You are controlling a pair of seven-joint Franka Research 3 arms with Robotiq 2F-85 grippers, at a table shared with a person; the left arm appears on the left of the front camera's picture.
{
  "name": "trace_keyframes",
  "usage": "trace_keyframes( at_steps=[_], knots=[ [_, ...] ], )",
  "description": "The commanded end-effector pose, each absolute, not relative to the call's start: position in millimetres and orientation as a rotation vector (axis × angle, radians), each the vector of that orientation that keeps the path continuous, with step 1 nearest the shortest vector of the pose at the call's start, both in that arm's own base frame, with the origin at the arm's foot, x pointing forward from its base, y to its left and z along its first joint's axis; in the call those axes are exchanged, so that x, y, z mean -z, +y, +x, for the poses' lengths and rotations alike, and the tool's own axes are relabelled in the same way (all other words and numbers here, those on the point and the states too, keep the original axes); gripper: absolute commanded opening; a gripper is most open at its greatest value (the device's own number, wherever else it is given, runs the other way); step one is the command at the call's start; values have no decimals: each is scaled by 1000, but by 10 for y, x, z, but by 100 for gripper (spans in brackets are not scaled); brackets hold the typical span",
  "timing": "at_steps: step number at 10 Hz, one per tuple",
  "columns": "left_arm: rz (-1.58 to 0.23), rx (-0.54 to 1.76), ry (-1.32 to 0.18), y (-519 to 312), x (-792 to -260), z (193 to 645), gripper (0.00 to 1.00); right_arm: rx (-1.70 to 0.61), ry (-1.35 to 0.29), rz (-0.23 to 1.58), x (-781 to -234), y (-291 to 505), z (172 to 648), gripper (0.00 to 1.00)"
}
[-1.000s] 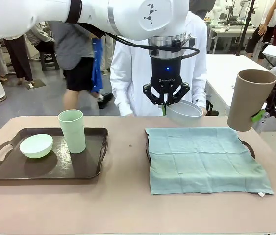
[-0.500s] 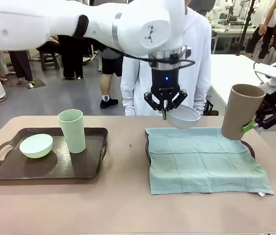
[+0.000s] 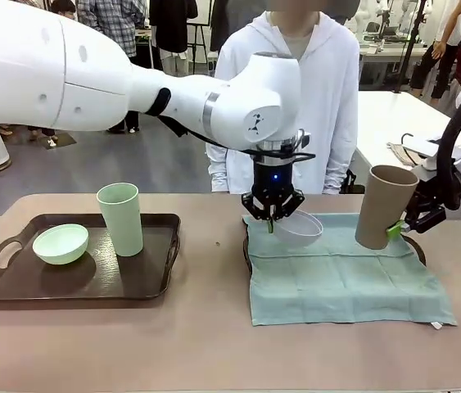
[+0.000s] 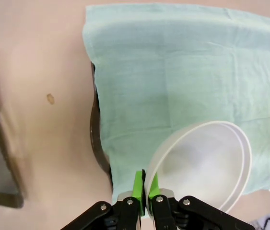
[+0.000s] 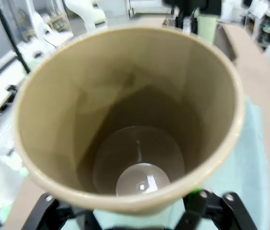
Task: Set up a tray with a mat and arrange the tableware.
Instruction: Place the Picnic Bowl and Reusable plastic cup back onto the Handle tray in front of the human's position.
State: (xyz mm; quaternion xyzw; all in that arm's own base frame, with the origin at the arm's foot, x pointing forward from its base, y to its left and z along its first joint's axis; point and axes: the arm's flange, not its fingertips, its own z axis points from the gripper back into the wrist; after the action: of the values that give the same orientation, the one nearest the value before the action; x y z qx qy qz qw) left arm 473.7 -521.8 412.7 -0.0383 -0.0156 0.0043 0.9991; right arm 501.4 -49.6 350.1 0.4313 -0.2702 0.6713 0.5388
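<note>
White bowl (image 3: 300, 230) in left gripper (image 3: 271, 222), brown cup (image 3: 381, 205) in right gripper (image 3: 393, 228)

The left arm (image 3: 66, 74) is big and white and reaches from the left side across the middle, and its wrist (image 3: 277, 149) points straight down. The left gripper (image 3: 273, 219) hangs at the end of it with its fingers down, and its two green pads (image 4: 137, 183) are pinched tight on the thin edge of the bowl (image 3: 302, 231), which tips to one side. The right arm (image 3: 459, 168) comes in low from the right side, and the right gripper (image 3: 406, 223) points sideways toward the middle, with its fingers spread wide around the lower part of the cup (image 3: 381, 205), which it holds a little tilted.
</note>
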Motion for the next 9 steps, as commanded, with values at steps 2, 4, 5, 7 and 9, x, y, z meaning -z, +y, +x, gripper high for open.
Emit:
trace_keyframes(
  at_steps=[2, 4, 5, 7, 9],
  knots=[
    [-77, -9, -31, -5218, -4127, 4737, 4, -1552, -581, 1004, -3608, -497, 5016, 81],
    [-77, -9, -31, -5218, -4127, 4737, 4, -1592, -636, 1026, -3451, -491, 5025, 81],
    [-77, -9, -31, -5218, -4127, 4737, 4, -1592, -636, 1026, -3451, -491, 5025, 81],
    [-148, 11, -59, -5193, -4030, 4773, 4, -1580, -610, 1055, -3332, -477, 5060, 81],
    [-221, 29, -141, -5162, -3922, 4831, 4, -1580, -583, 1058, -3207, -466, 5085, 81]
  ],
)
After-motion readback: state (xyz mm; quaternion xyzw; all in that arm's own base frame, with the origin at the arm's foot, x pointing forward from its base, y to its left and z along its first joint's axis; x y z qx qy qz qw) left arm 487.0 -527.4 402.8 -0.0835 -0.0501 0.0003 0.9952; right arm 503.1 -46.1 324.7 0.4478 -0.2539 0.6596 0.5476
